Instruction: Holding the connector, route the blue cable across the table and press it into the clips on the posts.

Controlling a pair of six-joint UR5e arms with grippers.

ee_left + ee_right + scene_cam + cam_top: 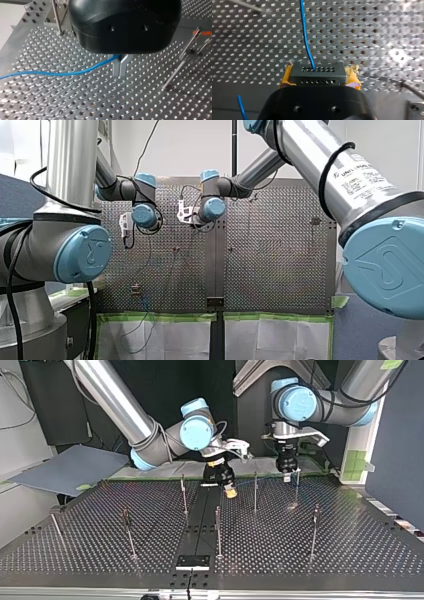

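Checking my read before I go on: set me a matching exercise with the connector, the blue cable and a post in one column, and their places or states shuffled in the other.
Things:
1. connector
2. blue cable
3. post

Places or states:
A. stands upright on the perforated table
B. runs in between the metal fingers of my left gripper
C. clamped between the yellow pads of my right gripper

Pairs: 1-C, 2-B, 3-A.

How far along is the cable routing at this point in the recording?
Done: my right gripper is shut on the connector, and my left gripper pinches the blue cable further along. In hand: the cable runs between them over the table. Left: no post visibly holds the cable, so all the pressing in seems to remain.
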